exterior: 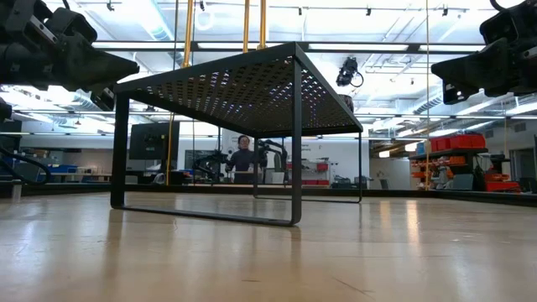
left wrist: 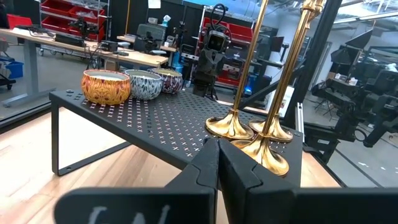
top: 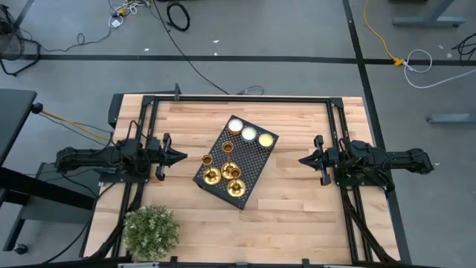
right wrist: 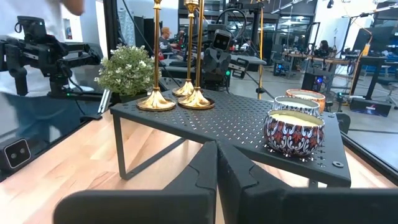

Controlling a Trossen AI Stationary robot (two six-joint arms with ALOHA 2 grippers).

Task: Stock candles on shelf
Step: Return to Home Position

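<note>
Candle holders (top: 230,170), three slim gold sticks, stand upright and close together on the black mesh shelf (top: 253,160), at the end nearer the left tool (top: 182,156). That tool hovers above the tabletop (top: 297,216) near the shelf, closed on nothing. The right tool (top: 301,158) faces the shelf from the opposite side, also closed and empty, with three patterned tins (top: 249,134) on the shelf end closer to it. A bushy plant (top: 152,231) stands off to one side of the left tool, apart from the shelf.
</note>
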